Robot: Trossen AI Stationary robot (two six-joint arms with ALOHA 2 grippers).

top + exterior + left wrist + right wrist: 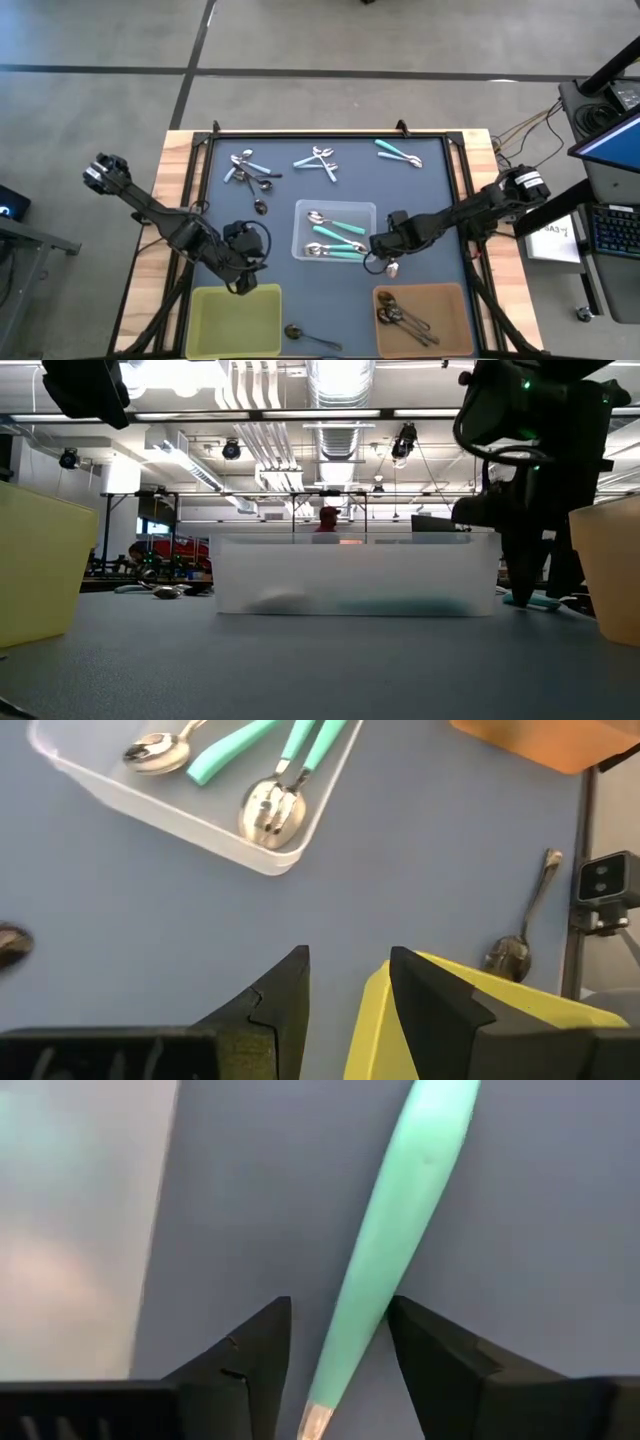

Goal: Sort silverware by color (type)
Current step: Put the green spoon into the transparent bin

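Observation:
A teal-handled spoon [400, 1230] lies flat on the blue mat just right of the clear bin [300, 245]; its metal bowl [392, 268] shows below my right gripper [385, 255]. That gripper [340, 1350] points down, open, with one finger on each side of the handle near the bowl end. The clear bin holds several teal-handled spoons [340, 240]. My left gripper [345, 1000] hangs open and empty over the far edge of the yellow bin [238, 320].
The brown bin [420, 318] at the near right holds dark metal spoons. One metal spoon [305, 335] lies on the mat between the yellow and brown bins. More spoons lie in loose groups along the far side [248, 168], [318, 160], [398, 153].

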